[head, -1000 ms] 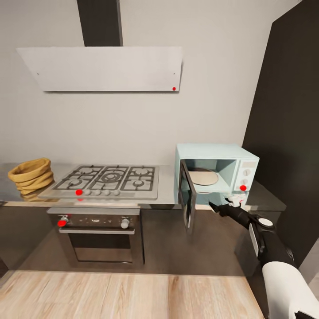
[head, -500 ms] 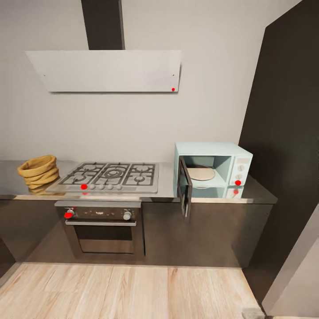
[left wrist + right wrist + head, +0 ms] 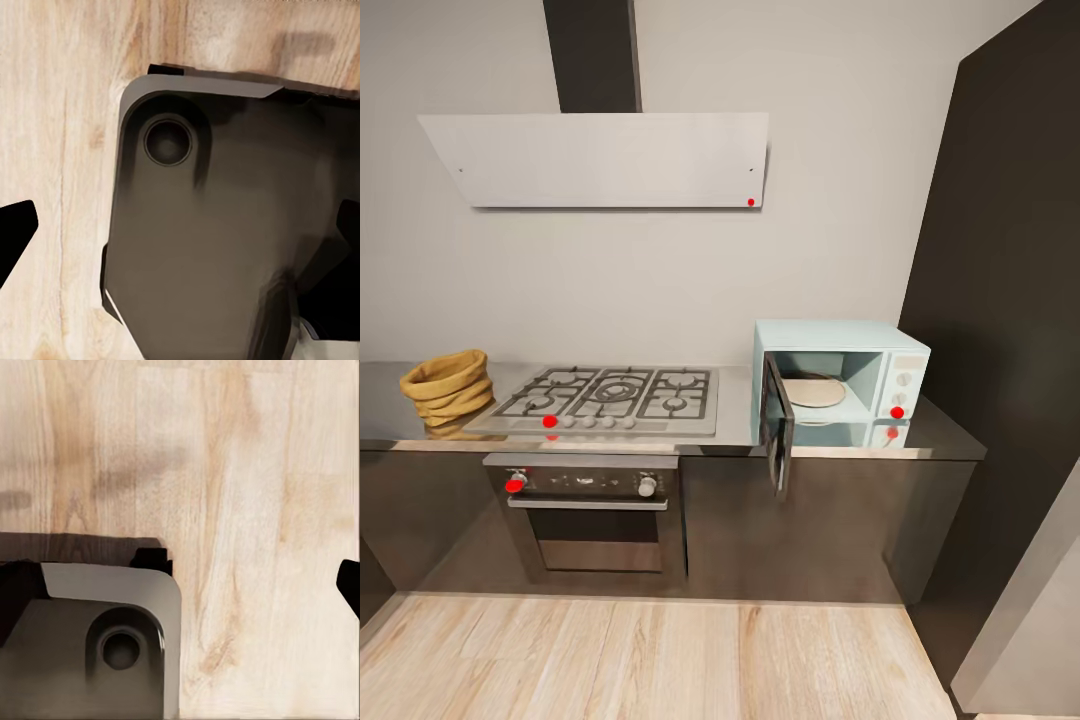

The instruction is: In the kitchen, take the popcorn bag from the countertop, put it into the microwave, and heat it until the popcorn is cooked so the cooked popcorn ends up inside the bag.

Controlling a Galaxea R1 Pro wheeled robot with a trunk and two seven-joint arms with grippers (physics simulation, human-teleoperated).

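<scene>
A tan popcorn bag [image 3: 447,387] is sitting on the grey desk [image 3: 745,425], left of the hob [image 3: 605,398], well apart from the open microwave [image 3: 840,380]. It is probably light and crushable; gripping its rolled rim seems best. Both arms' jaws look open.

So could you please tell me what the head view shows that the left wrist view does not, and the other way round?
The head view alone gives the tan-brown paper popcorn bag at the left end of the long grey metal countertop, the steel gas hob, and the pale blue microwave with its door swung open. The left wrist view alone gives a dark grey rounded plate with a round recess, seen from above. Both share the light wood floor.
</scene>
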